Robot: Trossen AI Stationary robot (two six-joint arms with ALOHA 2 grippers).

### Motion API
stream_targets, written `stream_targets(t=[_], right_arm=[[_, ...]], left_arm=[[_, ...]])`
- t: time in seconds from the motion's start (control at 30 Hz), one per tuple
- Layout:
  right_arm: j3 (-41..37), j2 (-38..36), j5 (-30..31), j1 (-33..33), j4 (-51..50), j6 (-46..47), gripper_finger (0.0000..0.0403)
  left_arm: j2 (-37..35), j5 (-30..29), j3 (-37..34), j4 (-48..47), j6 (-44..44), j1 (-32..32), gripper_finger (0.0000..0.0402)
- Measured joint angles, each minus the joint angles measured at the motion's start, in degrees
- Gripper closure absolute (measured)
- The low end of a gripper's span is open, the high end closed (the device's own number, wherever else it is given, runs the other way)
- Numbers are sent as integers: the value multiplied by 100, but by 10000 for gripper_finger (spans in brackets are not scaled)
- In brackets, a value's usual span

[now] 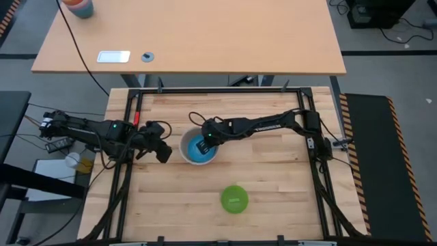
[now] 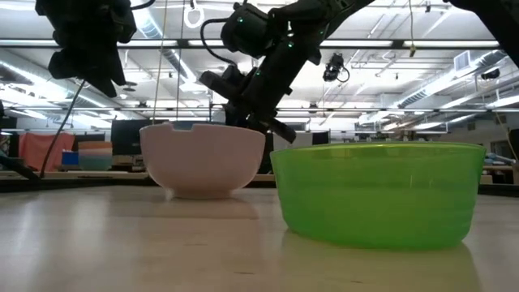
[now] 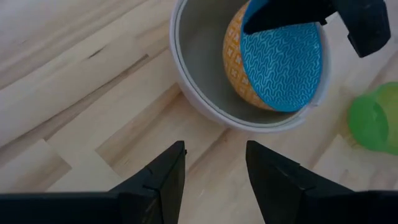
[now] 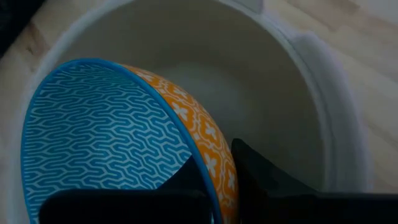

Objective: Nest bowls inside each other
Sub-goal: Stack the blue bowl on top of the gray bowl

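Note:
A large white bowl stands on its base at the table's middle, with what looks like a grey-white bowl nested in it, its rim just inside the white one. My right gripper is shut on a small bowl, blue inside and orange outside, which is tilted within them. In the low view the white bowl's wall hides the small one. A green bowl stands upright near the front edge. My left gripper hovers open just left of the white bowl, holding nothing. My right gripper pinches the blue bowl's wall at its rim, one finger on the blue inside and the other finger on the orange outside. The fingers slant down from the table's right. The bowl is tipped on edge inside the nested bowls; whether it touches them I cannot tell.
Black frame rails border the wooden table on all sides. Beyond the far rail a desk holds an orange-and-teal cup and a white card. A rainbow stack of bowls shows in the background. Bare wood lies right of the bowls.

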Motion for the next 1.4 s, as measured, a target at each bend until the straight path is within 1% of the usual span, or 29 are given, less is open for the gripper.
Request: stream_targets(t=[0.13, 0.3, 0.4, 0.53, 0.63, 0.77, 0.9, 1.07, 1.3, 1.4], right_arm=[[-3, 11, -239, 2, 38, -9, 355], [-11, 15, -294, -66, 370, -27, 355], [-11, 15, -409, -184, 232, 55, 352], [-9, 17, -300, -296, 35, 209, 339], [-9, 17, -282, -347, 35, 203, 338], [-9, 17, -368, -352, 40, 59, 334], [-9, 17, -423, -323, 21, -76, 319], [-7, 17, -237, -229, -48, -222, 309], [-7, 13, -239, -187, -131, -154, 309], [-6, -11, -236, -156, -198, -126, 309]], left_arm=[[0, 2, 0, 80, 0, 0, 228], [0, 2, 2, 226, -43, 0, 228], [0, 2, 2, 227, -76, 0, 228], [0, 2, 2, 228, -92, 0, 228], [0, -2, 2, 227, -68, 0, 228], [0, -22, 2, 230, -77, 0, 228], [0, -24, 2, 291, -90, 0, 228], [0, -50, 3, 301, -83, 0, 228], [0, -197, 4, 297, 278, 0, 228], [0, -199, 3, 311, 604, 0, 228]])
